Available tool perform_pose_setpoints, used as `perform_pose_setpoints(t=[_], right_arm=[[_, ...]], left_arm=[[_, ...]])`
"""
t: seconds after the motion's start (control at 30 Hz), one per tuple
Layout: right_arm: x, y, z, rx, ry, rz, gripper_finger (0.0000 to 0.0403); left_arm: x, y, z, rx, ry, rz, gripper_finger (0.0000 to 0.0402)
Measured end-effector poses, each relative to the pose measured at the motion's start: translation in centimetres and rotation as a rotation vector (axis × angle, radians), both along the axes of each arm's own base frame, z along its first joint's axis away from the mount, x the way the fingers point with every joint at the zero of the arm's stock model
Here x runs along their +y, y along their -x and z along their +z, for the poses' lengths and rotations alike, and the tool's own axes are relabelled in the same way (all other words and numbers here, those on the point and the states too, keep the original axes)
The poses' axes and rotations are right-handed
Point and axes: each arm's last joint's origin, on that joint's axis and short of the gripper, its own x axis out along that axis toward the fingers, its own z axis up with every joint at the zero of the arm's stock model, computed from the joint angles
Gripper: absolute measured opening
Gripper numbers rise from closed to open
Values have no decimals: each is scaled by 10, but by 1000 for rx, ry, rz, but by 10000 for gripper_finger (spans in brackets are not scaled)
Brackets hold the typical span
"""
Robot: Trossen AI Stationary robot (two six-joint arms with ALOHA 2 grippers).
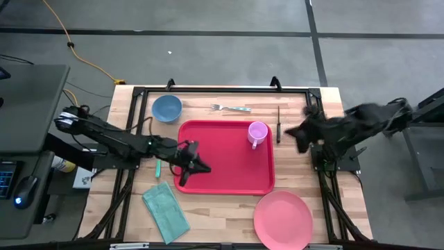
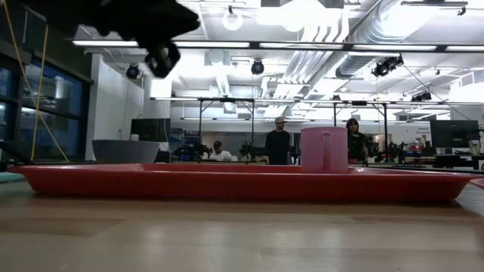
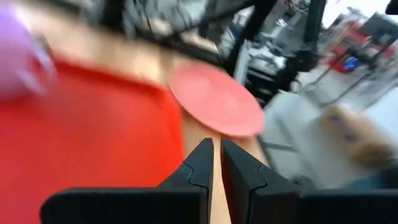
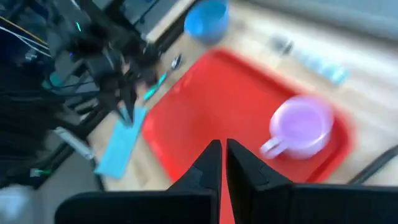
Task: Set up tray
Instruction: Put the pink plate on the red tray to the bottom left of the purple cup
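Observation:
The red tray [image 1: 223, 161] lies flat in the middle of the table, with a lilac mug [image 1: 257, 132] standing upright in its far right corner. My left gripper [image 1: 203, 168] [image 2: 162, 59] hovers slightly open above the tray's left edge; the low view shows it high over the tray. In its wrist view [image 3: 217, 157] the fingers point past the tray's [image 3: 93, 124] near right corner toward the pink plate [image 3: 217, 102]. My right gripper [image 1: 291, 134] is shut in the air just right of the tray, beside the mug [image 4: 301, 124], holding nothing [image 4: 222, 155].
A blue bowl [image 1: 166, 107], a fork [image 1: 231, 107] and a screwdriver [image 1: 278, 123] lie on the table beyond and right of the tray. The round pink plate [image 1: 282, 218] sits at the near right. A teal napkin [image 1: 165, 208] and a teal utensil [image 1: 158, 168] lie on the left.

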Motion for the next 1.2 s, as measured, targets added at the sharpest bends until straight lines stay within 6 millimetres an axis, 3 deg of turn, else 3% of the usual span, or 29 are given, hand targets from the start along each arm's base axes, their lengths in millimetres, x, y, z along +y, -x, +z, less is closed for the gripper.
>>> perform_pose_setpoints(t=[0.17, 0.33, 0.47, 0.6, 0.67, 0.77, 0.97, 1.2], right_arm=[[-13, 28, 34, 23, 176, 37, 0], [-20, 46, 41, 118, 286, 93, 0], [-23, 53, 39, 167, 337, 120, 0], [-23, 55, 40, 170, 364, 141, 0], [-23, 55, 40, 170, 369, 141, 0], [-24, 55, 40, 176, 398, 140, 0], [-25, 55, 41, 178, 441, 126, 0], [-25, 55, 41, 175, 434, 131, 0]], left_arm=[[-23, -13, -25, 150, 323, 78, 60], [-63, -41, -29, 192, 502, 123, 60], [-96, -75, -16, 210, 535, 92, 60], [-118, -111, -10, 341, 465, 136, 60], [-124, -121, -17, 463, 404, 179, 60], [-133, -145, -24, 511, 428, 192, 60], [-140, -186, -44, 489, 514, 152, 60], [-139, -193, -68, 562, 517, 227, 60]])
